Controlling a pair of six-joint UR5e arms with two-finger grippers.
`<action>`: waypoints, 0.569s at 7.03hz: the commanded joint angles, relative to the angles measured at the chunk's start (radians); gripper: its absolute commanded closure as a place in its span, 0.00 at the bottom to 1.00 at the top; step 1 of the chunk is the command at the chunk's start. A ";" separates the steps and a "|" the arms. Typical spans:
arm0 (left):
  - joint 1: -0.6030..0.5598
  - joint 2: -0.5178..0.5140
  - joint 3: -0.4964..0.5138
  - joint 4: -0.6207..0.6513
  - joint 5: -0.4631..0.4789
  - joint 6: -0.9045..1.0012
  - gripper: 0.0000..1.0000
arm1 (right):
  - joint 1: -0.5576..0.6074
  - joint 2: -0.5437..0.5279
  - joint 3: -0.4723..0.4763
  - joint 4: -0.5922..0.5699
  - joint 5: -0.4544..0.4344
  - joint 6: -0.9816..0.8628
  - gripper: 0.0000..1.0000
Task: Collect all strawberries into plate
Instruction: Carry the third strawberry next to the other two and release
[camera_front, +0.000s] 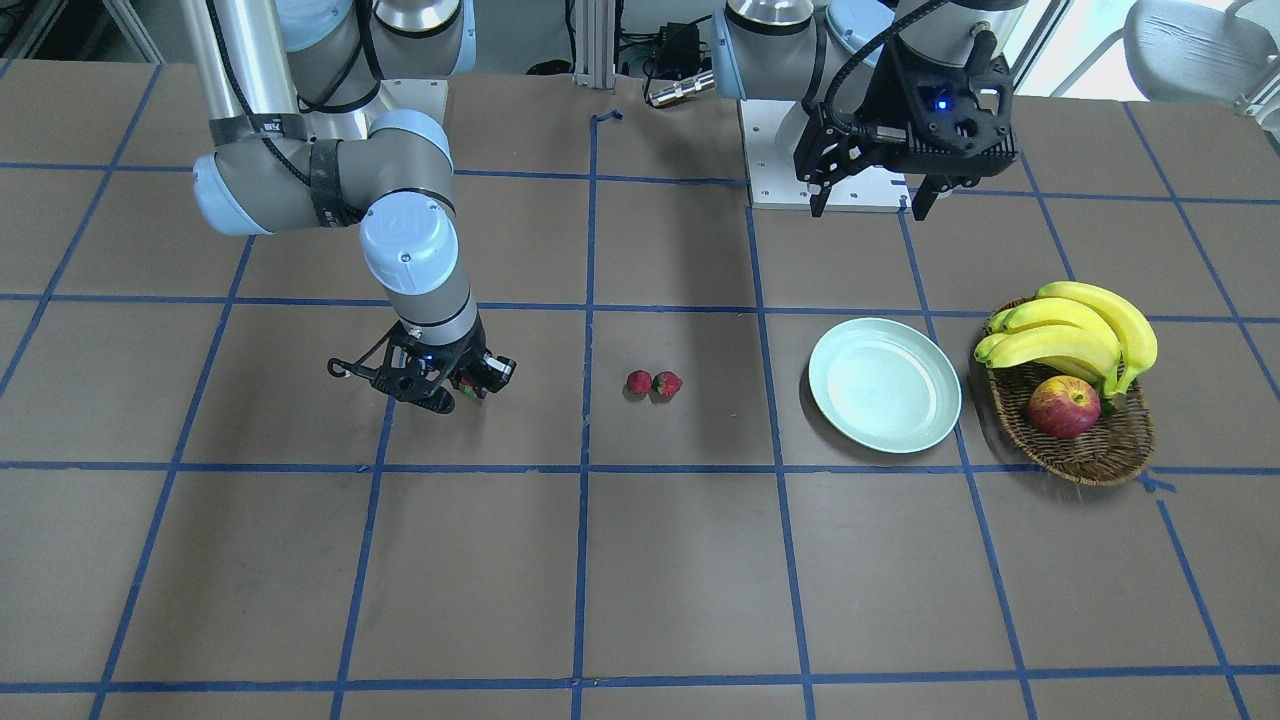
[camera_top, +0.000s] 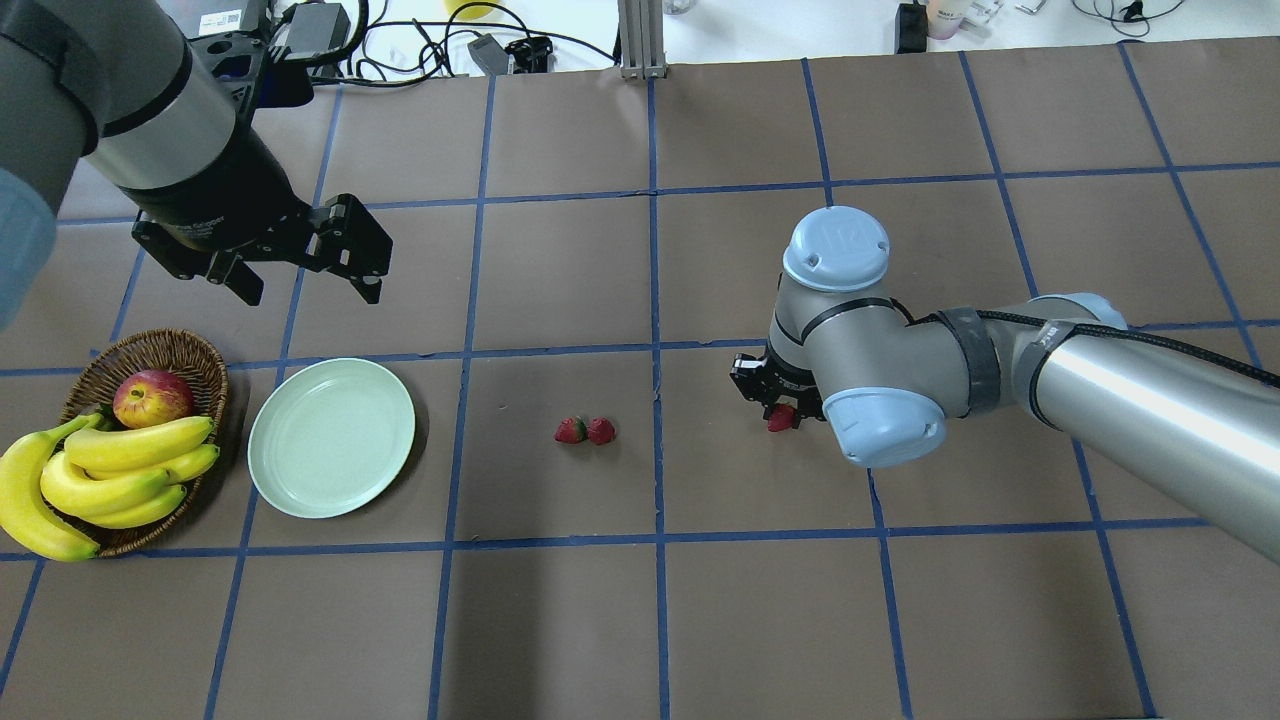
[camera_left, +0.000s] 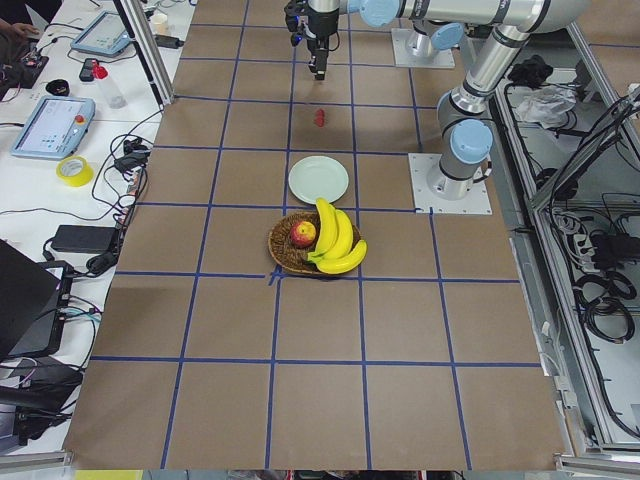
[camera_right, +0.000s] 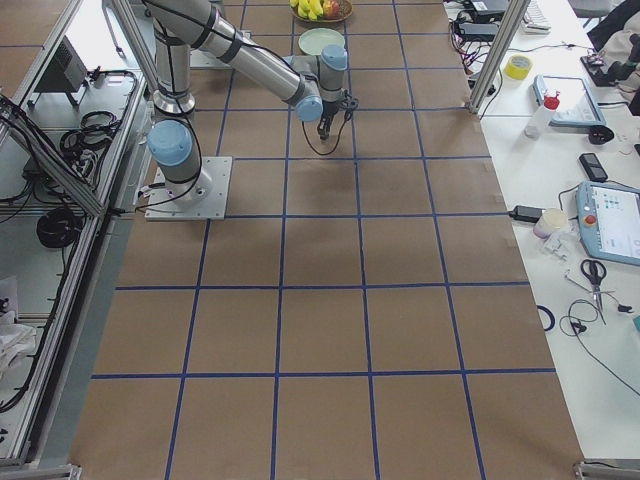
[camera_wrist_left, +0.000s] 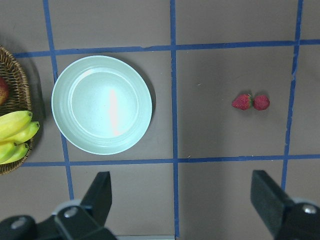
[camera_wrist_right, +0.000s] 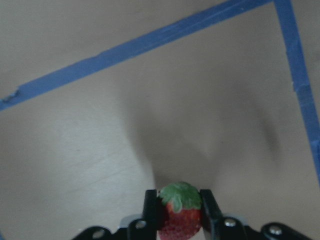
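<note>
You've got three strawberries (camera_top: 571, 430): two touching on the table, one strawberry (camera_wrist_right: 180, 222) pinched in the right gripper (camera_wrist_right: 179, 202), cap past the fingertips. The left gripper (camera_top: 310, 292) is spread wide, empty.

Plate (camera_top: 331, 437) between basket (camera_top: 205, 352) and strawberries (camera_top: 572, 431)

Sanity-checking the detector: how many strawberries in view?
3. Two strawberries touch, on the table centre; third strawberry between the right gripper fingers. None on the plate.

two strawberries (camera_top: 571, 431) touching, side by side — third strawberry (camera_wrist_right: 179, 222) clamped in right tool (camera_top: 783, 413); mint plate (camera_top: 290, 480) well apart
</note>
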 joint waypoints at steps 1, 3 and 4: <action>0.000 0.000 -0.001 0.000 -0.005 -0.004 0.00 | 0.090 0.037 -0.148 0.024 0.127 0.165 1.00; -0.002 -0.003 -0.022 0.000 -0.012 -0.014 0.00 | 0.216 0.180 -0.347 0.037 0.132 0.358 1.00; -0.003 -0.001 -0.045 0.000 0.000 -0.014 0.00 | 0.245 0.232 -0.378 0.031 0.132 0.412 1.00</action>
